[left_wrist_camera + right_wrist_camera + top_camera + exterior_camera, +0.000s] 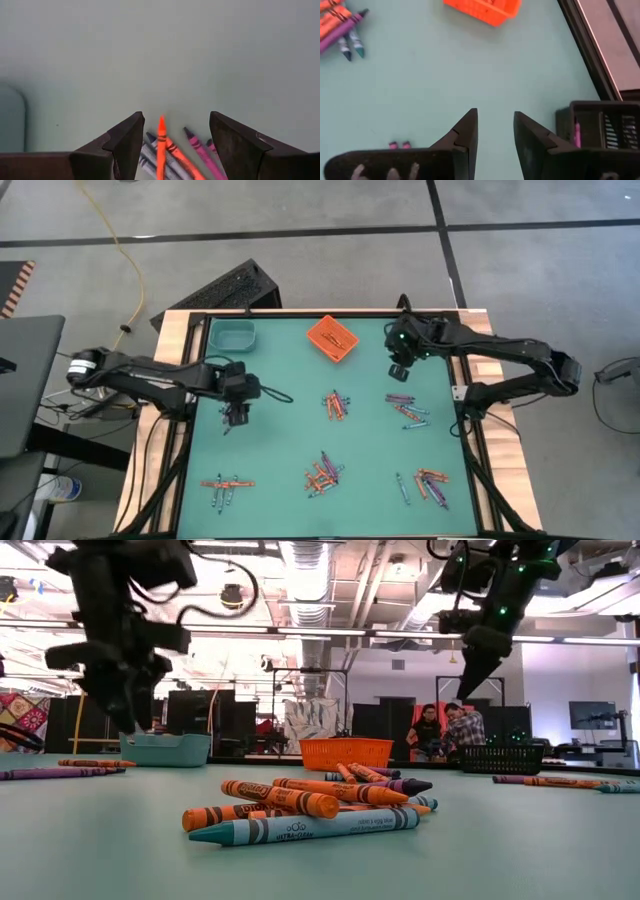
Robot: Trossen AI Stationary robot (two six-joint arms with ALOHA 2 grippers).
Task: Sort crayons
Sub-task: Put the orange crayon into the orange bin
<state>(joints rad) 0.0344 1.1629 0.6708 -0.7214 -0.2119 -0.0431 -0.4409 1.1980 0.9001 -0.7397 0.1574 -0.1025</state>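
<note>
From above, the left arm is seen reaching in from the counter's (290, 440) left edge, its left gripper (236, 415) held over a few crayons below the teal bin (233, 335). The right arm is bent in from the right, its right gripper (399, 370) lying between the orange bin (332, 338) and a cluster of crayons (407, 409). Further crayon clusters are scattered across the middle and near side of the counter.

In the low view, both grippers are seen hanging well above the surface, pointed down, and a heap of orange, teal and purple crayons fills the foreground. Two people are visible in the room behind.

In the left wrist view, the jaws are spread wide and empty, with an orange crayon (161, 145) and some purple and pink ones lying on the counter between them.

In the right wrist view, the jaws stand narrowly parted with nothing between them. A black bin (602, 127) is seen close by, apparently holding a pink crayon.
</note>
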